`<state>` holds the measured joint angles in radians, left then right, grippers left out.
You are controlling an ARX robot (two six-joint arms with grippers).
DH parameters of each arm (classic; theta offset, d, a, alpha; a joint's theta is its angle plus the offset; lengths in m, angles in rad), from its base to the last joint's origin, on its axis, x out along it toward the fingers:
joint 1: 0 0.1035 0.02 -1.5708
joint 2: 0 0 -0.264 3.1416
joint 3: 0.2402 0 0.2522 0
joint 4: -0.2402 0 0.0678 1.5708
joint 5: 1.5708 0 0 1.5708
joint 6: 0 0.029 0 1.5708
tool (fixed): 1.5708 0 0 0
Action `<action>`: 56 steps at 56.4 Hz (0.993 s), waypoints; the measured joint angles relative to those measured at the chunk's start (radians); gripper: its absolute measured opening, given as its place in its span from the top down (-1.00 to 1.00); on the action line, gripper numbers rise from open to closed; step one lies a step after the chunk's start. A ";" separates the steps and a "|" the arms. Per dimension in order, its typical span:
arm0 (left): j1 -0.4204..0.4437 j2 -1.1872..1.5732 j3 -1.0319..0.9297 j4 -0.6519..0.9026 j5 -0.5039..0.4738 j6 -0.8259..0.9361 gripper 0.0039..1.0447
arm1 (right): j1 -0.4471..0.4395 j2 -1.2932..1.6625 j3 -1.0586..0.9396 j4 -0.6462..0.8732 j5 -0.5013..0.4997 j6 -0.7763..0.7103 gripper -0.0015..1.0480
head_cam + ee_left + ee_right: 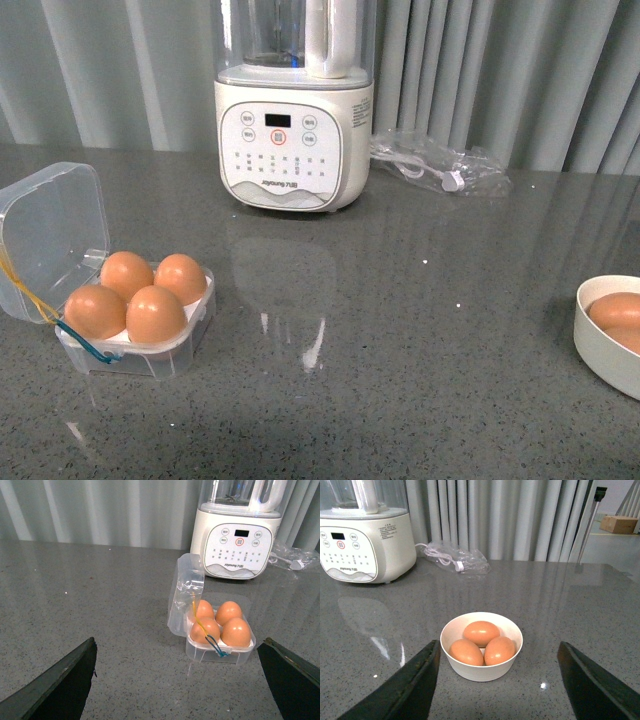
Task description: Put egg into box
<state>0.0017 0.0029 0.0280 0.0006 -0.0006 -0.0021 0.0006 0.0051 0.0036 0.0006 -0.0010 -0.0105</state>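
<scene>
The clear plastic box (150,352) stands at the front left with its lid (55,225) open. Its white tray holds several brown eggs (155,312), all holes filled. Yellow and blue rubber bands (75,340) hang at its near corner. It also shows in the left wrist view (220,655). My left gripper (177,685) is open and empty, back from the box. My right gripper (497,685) is open and empty, back from a white bowl (481,670) holding three brown eggs (481,632). Neither gripper shows in the front view.
A white blender (295,140) stands at the back centre. A clear bag with a white cord (440,165) lies to its right. The white bowl (600,345) sits at the right edge of the grey counter. Grey curtains hang behind.
</scene>
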 joint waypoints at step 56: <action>0.048 0.510 0.143 0.116 0.146 -0.352 -0.87 | 0.000 0.000 0.000 0.000 0.000 0.004 -0.86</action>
<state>0.0494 0.5133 0.1707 0.1165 0.1452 -0.3546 0.0006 0.0051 0.0036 0.0006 -0.0010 -0.0067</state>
